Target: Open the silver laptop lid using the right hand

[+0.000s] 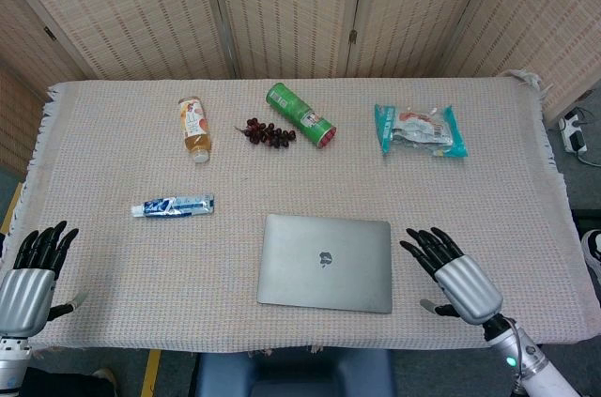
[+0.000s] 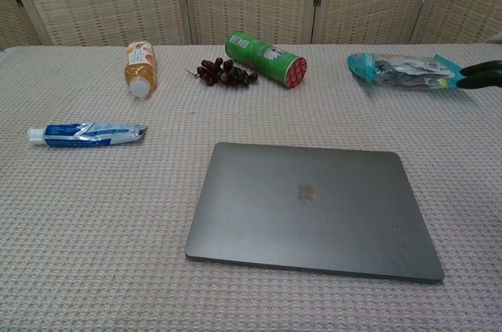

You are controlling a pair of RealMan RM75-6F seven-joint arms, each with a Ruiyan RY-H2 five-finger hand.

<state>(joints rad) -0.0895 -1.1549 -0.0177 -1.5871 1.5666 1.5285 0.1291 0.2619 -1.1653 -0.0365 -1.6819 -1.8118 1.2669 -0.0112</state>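
Note:
The silver laptop [image 1: 325, 263] lies shut near the table's front edge, its logo facing up; the chest view shows the laptop [image 2: 314, 208] filling the lower middle. My right hand [image 1: 452, 276] hovers just right of the laptop's right edge, fingers spread and empty, not touching the lid. Only its dark fingertips [image 2: 480, 74] show at the right border of the chest view. My left hand [image 1: 28, 275] stays at the table's front left corner, fingers apart, holding nothing.
A toothpaste tube [image 1: 173, 206] lies left of the laptop. Along the back lie a juice bottle [image 1: 193, 126], a bunch of grapes [image 1: 269, 132], a green can [image 1: 300, 115] on its side and a teal snack bag [image 1: 420, 130]. A woven cloth [image 1: 488, 209] covers the table.

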